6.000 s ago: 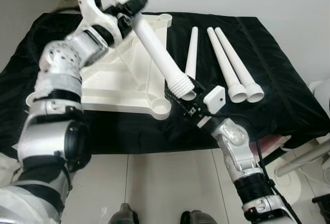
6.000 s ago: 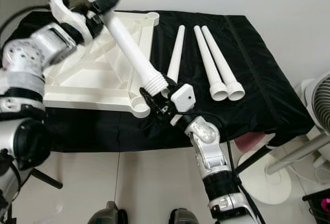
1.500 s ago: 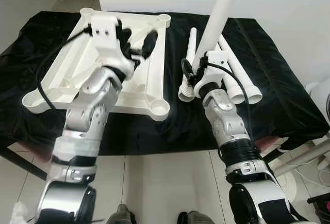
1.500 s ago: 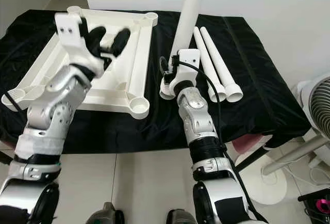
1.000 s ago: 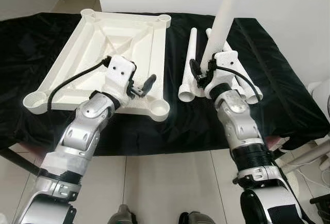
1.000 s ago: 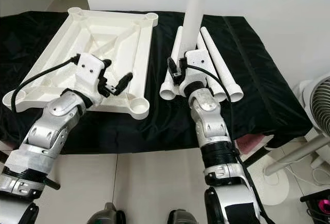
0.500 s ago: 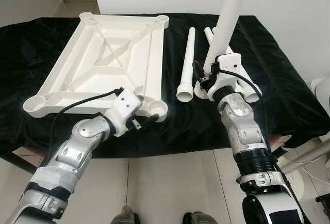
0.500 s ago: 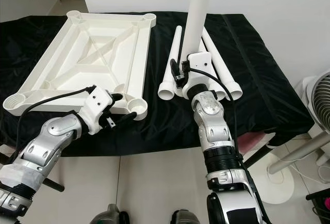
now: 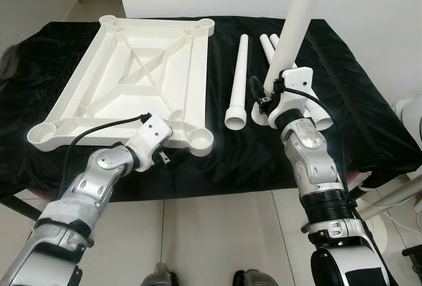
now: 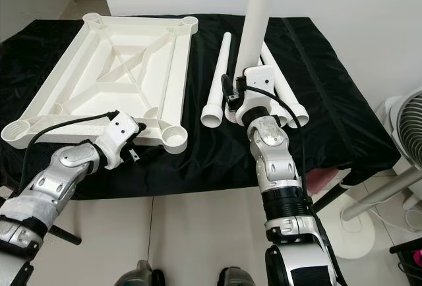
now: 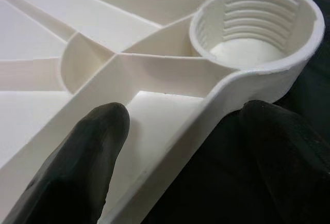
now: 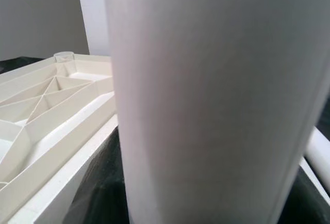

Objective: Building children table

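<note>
Tabletop (image 9: pixel 132 68) inverted on black cloth (image 9: pixel 369 101); one leg (image 9: pixel 290 42) held upright.

Left gripper (image 11: pixel 180 146) at near edge of tabletop, beside threaded corner socket (image 11: pixel 255 25) at 5 o'clock of the panel; fingers (image 11: pixel 77 157) spread wide, one inside the rim wall, one outside over cloth, not closed on it. Right gripper (image 9: pixel 264 98) at 3 o'clock of tabletop, clamped on lower end of leg, threaded foot low near cloth, shaft rising out of frame. Second leg (image 9: pixel 239 78) flat on cloth between tabletop and held leg. Two more legs (image 10: pixel 283 88) flat behind right gripper, partly hidden. Fan (image 10: pixel 412 128) at 3 o'clock, off the cloth.
</note>
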